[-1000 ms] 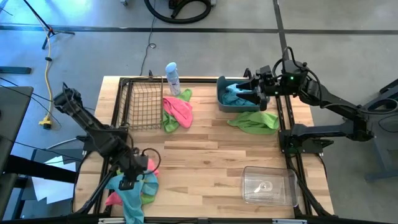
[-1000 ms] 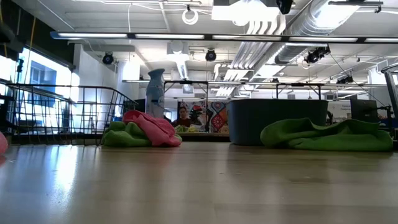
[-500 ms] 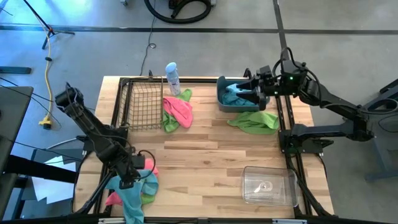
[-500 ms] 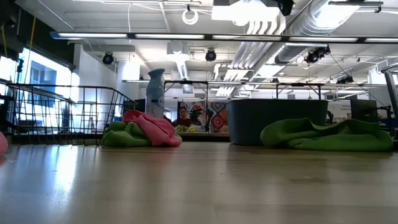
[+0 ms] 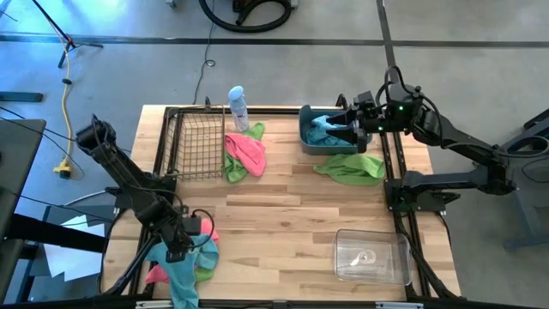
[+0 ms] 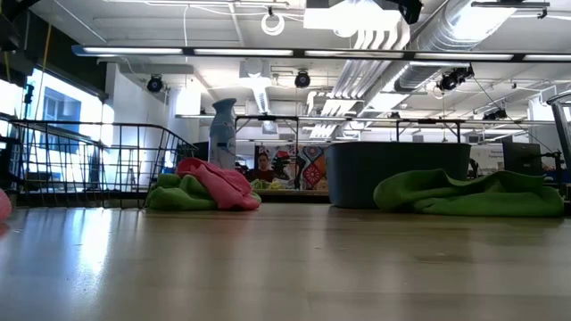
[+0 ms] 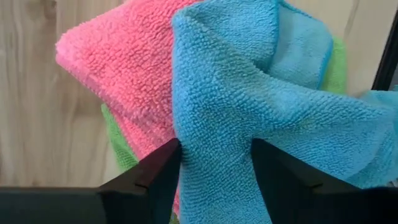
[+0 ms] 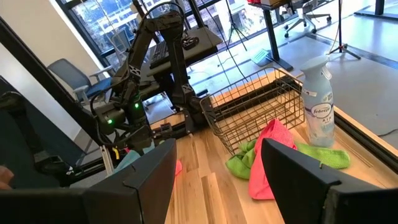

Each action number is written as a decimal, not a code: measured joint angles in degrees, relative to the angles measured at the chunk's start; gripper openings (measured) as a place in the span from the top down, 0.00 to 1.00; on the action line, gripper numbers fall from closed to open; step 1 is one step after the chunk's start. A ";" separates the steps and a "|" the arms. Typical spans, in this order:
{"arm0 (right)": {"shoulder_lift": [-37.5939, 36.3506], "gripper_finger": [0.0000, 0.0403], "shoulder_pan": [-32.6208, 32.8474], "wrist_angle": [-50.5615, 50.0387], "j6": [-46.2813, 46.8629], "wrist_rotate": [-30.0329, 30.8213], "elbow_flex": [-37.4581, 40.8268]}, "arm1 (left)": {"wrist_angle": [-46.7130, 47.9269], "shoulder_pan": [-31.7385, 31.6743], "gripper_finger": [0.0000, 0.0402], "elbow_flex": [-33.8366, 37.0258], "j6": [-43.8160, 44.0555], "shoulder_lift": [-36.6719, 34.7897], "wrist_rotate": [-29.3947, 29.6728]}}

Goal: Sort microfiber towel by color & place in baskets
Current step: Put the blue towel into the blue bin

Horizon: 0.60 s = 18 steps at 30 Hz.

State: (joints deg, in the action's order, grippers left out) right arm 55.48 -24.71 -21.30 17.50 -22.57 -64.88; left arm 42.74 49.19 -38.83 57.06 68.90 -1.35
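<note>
Since a second ago my left claw has narrowed onto a fold of the teal towel in the pile at the bench's near-left corner; its long axis runs off the front edge. My right claw hangs apart over the grey-blue tub. Three baskets, two teal towels, two pink, three green; open bench in the middle

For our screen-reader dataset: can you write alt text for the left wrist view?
The left gripper straddles a fold of a teal-blue towel that lies over a pink towel, with a lime green towel beneath, on the wooden table.
</note>
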 joint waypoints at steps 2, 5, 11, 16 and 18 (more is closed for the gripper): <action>0.00 0.43 0.00 0.00 0.00 0.00 0.00 | -0.44 0.00 0.66 0.00 -0.20 0.00 -0.14; 0.00 0.43 0.00 0.00 0.00 0.00 0.00 | -0.32 -0.04 0.86 0.00 -0.15 0.00 -2.53; 0.00 0.43 0.00 0.00 -0.01 0.00 0.00 | 1.11 -0.04 0.98 -0.27 5.98 -2.13 -8.00; 0.00 0.43 0.00 0.00 -1.07 1.30 0.00 | 1.29 -0.87 0.99 -2.57 6.32 -7.16 -8.39; 0.00 0.43 0.00 0.00 -1.07 2.58 0.00 | 1.55 -1.69 1.00 -3.71 6.39 -9.41 -8.86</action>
State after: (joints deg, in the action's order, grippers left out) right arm 55.48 -24.71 -21.30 16.43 -19.98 -64.88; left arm 44.29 47.50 -42.54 63.45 59.49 -10.22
